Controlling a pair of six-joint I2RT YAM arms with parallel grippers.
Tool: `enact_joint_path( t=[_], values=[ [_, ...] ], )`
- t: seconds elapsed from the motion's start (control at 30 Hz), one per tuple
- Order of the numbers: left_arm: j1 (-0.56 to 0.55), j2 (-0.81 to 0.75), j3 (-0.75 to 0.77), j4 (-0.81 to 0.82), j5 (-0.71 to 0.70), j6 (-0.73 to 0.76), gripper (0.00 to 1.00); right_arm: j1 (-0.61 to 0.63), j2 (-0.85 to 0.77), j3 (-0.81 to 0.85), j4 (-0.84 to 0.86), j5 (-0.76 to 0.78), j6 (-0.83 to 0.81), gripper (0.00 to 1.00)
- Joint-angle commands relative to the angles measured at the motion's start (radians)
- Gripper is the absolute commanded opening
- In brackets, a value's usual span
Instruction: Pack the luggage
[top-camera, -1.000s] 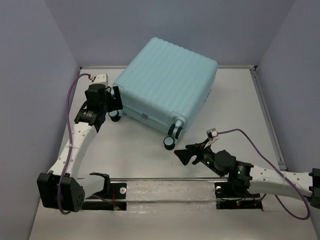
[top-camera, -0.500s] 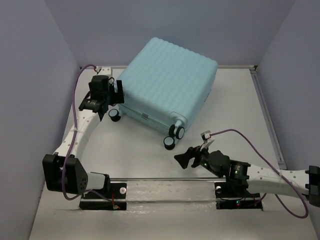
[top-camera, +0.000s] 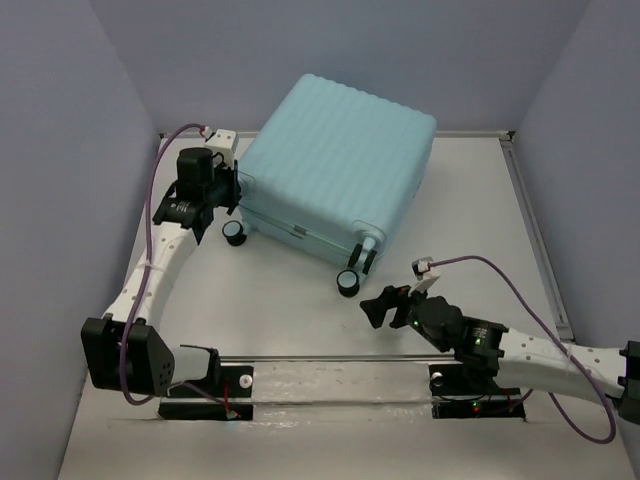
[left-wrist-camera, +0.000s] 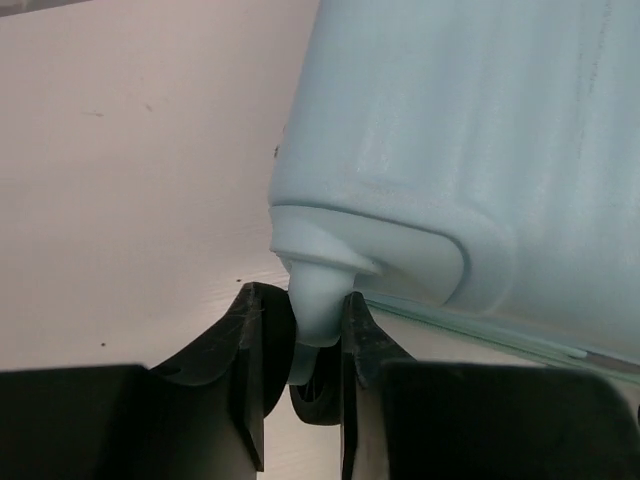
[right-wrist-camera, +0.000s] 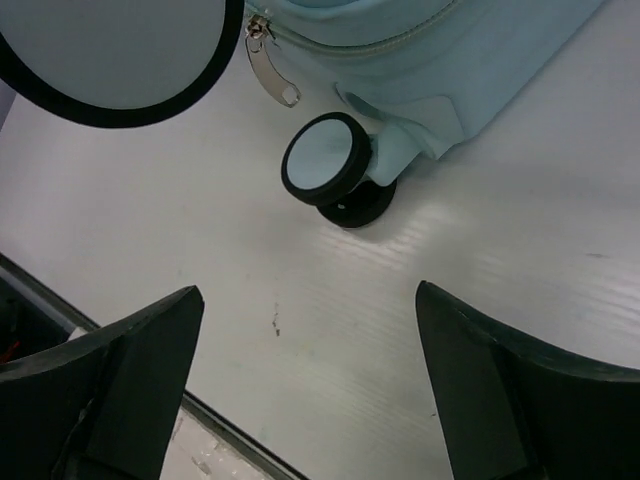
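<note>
Fingers (left-wrist-camera: 262, 370) of my left gripper (left-wrist-camera: 318, 330) are pinched on one pale caster stem (left-wrist-camera: 318, 300) at a bottom corner of the luggage (top-camera: 335, 165), a finger on either side and touching it. One black wheel (left-wrist-camera: 315, 402) shows just below the stem, between the fingers. The ribbed shell rises ahead of that hand and to its right.

My right gripper (top-camera: 378, 305) hangs wide open with nothing in it, both fingers (right-wrist-camera: 110, 390) apart above the bare table (top-camera: 280, 310). Just ahead of it I see two aqua-faced wheel discs with black rims: one (right-wrist-camera: 322, 170) between the fingers' line and the shell, one (right-wrist-camera: 110, 50) very close, up and to its left. One zipper pull (right-wrist-camera: 270, 70) hangs between them.

From above I count one case, closed, lying on a broad side, beyond both hands, with wheels (top-camera: 235, 232) visible at both ends of its near edge. The left hand is at the left one; the right hand sits near the other (top-camera: 348, 282), not touching.
</note>
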Motion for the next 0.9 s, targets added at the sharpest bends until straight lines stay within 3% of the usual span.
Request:
enact_joint_path(
  t=[0.0,0.07,0.1,0.2,0.37,0.57,0.73,0.87],
  values=[
    [-0.004,0.042,-0.044,0.018,0.1,-0.161,0.06,-0.147,-0.014,0.08,-0.061,0.006,-0.035,0.89],
    [-0.004,0.027,-0.075,0.036,0.165,-0.181,0.06,-0.216,-0.026,0.1,-0.099,-0.044,-0.058,0.68],
    [-0.004,0.016,-0.104,0.051,0.174,-0.184,0.06,-0.285,-0.031,0.107,-0.108,-0.063,-0.066,0.51],
    [-0.004,0.009,-0.134,0.048,0.124,-0.192,0.06,-0.366,-0.023,0.161,-0.145,-0.115,-0.103,0.21],
    [-0.025,0.015,-0.151,0.048,0.205,-0.232,0.06,-0.472,0.015,0.257,-0.202,-0.104,-0.161,0.16],
    [-0.142,-0.034,-0.211,0.097,0.3,-0.322,0.06,-0.656,0.003,0.346,-0.265,-0.197,-0.256,0.17],
    [-0.185,-0.115,-0.318,0.208,0.429,-0.446,0.06,-0.819,0.093,0.448,-0.28,-0.335,-0.311,0.24],
    [-0.216,-0.174,-0.368,0.229,0.45,-0.488,0.06,-0.925,0.167,0.506,-0.271,-0.46,-0.316,0.33]
  ],
)
